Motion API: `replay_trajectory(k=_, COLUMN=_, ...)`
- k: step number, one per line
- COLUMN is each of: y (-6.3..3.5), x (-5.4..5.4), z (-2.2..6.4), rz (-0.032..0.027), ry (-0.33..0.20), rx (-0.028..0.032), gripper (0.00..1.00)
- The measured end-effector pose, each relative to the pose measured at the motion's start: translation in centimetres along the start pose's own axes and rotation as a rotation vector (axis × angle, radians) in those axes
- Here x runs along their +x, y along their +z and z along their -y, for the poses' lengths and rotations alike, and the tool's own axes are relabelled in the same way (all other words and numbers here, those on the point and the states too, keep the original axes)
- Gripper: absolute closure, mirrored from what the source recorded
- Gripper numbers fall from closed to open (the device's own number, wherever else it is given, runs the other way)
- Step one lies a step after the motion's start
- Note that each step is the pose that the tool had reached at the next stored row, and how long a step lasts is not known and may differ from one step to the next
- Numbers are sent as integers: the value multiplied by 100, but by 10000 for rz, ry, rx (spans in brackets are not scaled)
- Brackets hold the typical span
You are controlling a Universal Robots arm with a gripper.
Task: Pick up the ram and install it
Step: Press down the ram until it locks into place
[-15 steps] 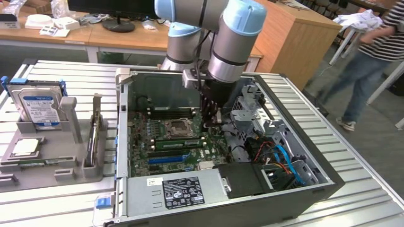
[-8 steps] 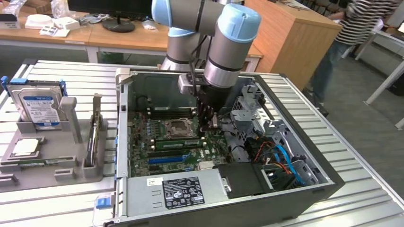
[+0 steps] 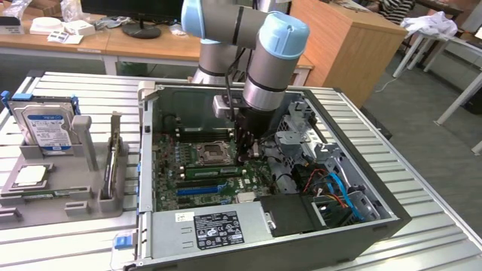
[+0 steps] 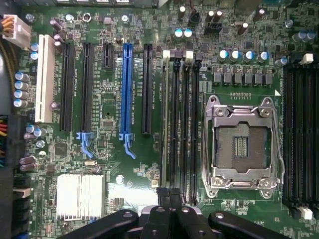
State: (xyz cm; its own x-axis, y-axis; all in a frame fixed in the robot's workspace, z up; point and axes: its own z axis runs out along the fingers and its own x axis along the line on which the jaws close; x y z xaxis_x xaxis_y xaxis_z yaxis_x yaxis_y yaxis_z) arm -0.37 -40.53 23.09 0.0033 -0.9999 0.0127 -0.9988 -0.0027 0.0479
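The fingers (image 4: pixel 167 199) stand pressed together with nothing between them, their black tips just above the end of the row of memory slots (image 4: pixel 180 119) on the motherboard (image 4: pixel 99 164). The gripper (image 3: pixel 249 148) hangs low inside the open computer case (image 3: pixel 376 192), close over the board.

The ram (image 3: pixel 213 171) lies seated in a slot beside the empty processor socket (image 3: pixel 211 152), a green stick running across the board just below the gripper in the exterior view. The wrist view shows it edge-on as a thin strip (image 4: pixel 165 119) in the slot nearest the black expansion slots, with the blue expansion slot (image 4: pixel 125 89) and a finned heatsink (image 4: pixel 79 196) farther off.

The exterior view alone shows the grey holder (image 3: pixel 53 186) well apart on the exterior view's left, with the hard drive (image 3: pixel 45 127) upright in it and a square silver processor chip (image 3: pixel 30 176) lying flat. The arm (image 3: pixel 263 62) hides part of the case's rear. The power supply (image 3: pixel 214 230) sits at the case's near edge.
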Motion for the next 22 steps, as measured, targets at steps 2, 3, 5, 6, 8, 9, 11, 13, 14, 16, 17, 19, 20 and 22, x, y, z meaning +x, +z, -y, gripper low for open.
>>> replay_trajectory(k=2, y=5, x=1, z=1, rz=1, ry=0, rx=1, gripper=89)
replay_trajectory(k=3, y=18, x=2, z=2, rz=4, ry=-1, rx=2, gripper=89)
replay_trajectory(k=5, y=54, x=8, z=3, rz=1, ry=-1, rx=1, gripper=89)
replay_trajectory(k=6, y=70, x=10, z=4, rz=-6, ry=-1, rx=0, gripper=89)
replay_trajectory(k=8, y=99, x=18, z=5, rz=-24, ry=-1, rx=-8, gripper=89)
replay_trajectory(k=9, y=108, x=18, z=5, rz=-30, ry=0, rx=-10, gripper=89)
replay_trajectory(k=11, y=107, x=17, z=5, rz=-11, ry=0, rx=-7, gripper=89)
replay_trajectory(k=13, y=73, x=13, z=5, rz=44, ry=0, rx=13, gripper=89)
replay_trajectory(k=14, y=34, x=14, z=3, rz=35, ry=-1, rx=9, gripper=89)
replay_trajectory(k=16, y=-52, x=18, z=-2, rz=18, ry=-1, rx=2, gripper=89)
replay_trajectory(k=17, y=-69, x=18, z=-5, rz=17, ry=-1, rx=1, gripper=89)
replay_trajectory(k=19, y=-71, x=18, z=-41, rz=17, ry=-2, rx=52, gripper=89)
replay_trajectory(k=20, y=-70, x=18, z=-81, rz=16, ry=-1, rx=129, gripper=89)
replay_trajectory(k=22, y=-66, x=18, z=-157, rz=16, ry=0, rx=286, gripper=89)
